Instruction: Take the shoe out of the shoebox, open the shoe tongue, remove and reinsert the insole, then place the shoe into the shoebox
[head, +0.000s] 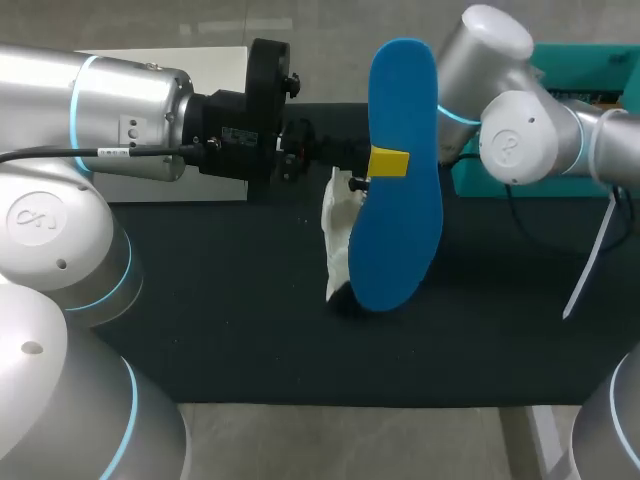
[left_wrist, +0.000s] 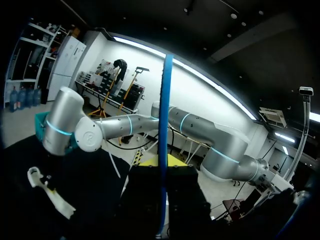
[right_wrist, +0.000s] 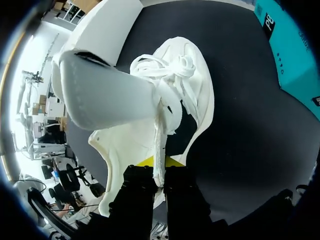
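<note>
A blue insole (head: 400, 200) stands upright above the black mat, its flat face toward the head view. My left gripper (head: 385, 162) is shut on its middle, one yellow tip showing on the face. In the left wrist view the insole (left_wrist: 164, 125) runs edge-on between the fingers of that gripper (left_wrist: 163, 167). The white shoe (head: 338, 235) hangs just behind and left of the insole, and it also shows off to one side as the shoe (left_wrist: 50, 192). My right gripper (right_wrist: 159, 172) is shut on the shoe's tongue; its laces (right_wrist: 170, 67) lie ahead. In the head view the insole hides this gripper.
The teal shoebox (head: 580, 65) sits at the back right, behind my right arm (head: 515, 140). A white box (head: 200, 58) lies at the back left, partly behind my left arm (head: 130, 120). A thin white strip (head: 590, 260) hangs at the right.
</note>
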